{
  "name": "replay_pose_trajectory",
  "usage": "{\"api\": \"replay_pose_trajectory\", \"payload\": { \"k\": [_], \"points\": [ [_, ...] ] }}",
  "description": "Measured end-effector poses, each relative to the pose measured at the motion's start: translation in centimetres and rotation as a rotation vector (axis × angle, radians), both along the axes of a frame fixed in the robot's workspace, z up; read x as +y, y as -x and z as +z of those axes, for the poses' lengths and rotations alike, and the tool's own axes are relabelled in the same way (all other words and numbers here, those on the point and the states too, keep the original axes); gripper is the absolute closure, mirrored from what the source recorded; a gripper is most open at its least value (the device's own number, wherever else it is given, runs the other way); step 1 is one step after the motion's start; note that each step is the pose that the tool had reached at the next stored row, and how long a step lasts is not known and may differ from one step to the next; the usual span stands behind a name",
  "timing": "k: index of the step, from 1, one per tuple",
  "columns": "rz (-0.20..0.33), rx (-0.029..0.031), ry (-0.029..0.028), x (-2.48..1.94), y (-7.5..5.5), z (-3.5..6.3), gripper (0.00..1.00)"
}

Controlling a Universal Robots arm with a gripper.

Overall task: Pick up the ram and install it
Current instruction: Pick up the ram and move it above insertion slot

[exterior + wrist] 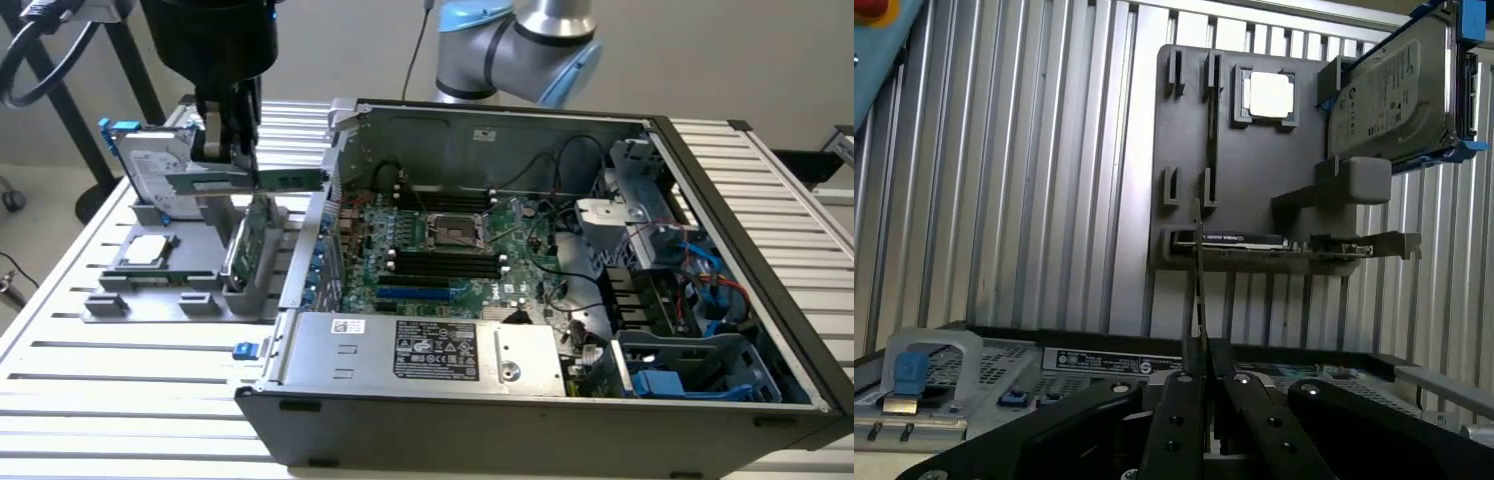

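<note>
Over ribbed metal tabletop [120, 400], long thin green ram stick [287, 178] is being clamped by black gripper [1199, 378], just beside open grey computer case [534, 425].

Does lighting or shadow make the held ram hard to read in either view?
Exterior view: even light; the gripper is a dark shape against the pale wall, the ram in it well lit, the case's inside dimmer. Wrist view: the ram is edge-on, a thin dark line; the ribbed table behind is bright, without harsh glare.

Labels [434, 352] on the power supply [534, 358] are too small to read.
</note>
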State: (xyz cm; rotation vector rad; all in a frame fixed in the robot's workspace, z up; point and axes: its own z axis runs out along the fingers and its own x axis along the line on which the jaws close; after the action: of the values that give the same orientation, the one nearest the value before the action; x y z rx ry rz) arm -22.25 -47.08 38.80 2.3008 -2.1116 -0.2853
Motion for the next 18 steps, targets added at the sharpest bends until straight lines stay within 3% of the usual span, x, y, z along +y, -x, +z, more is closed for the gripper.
{"api": "replay_pose_trajectory", "payload": {
  "k": [18],
  "points": [
    [0.0,0.0,-0.0008,0.0,-8.2,-0.38,0.86]
  ]
}}
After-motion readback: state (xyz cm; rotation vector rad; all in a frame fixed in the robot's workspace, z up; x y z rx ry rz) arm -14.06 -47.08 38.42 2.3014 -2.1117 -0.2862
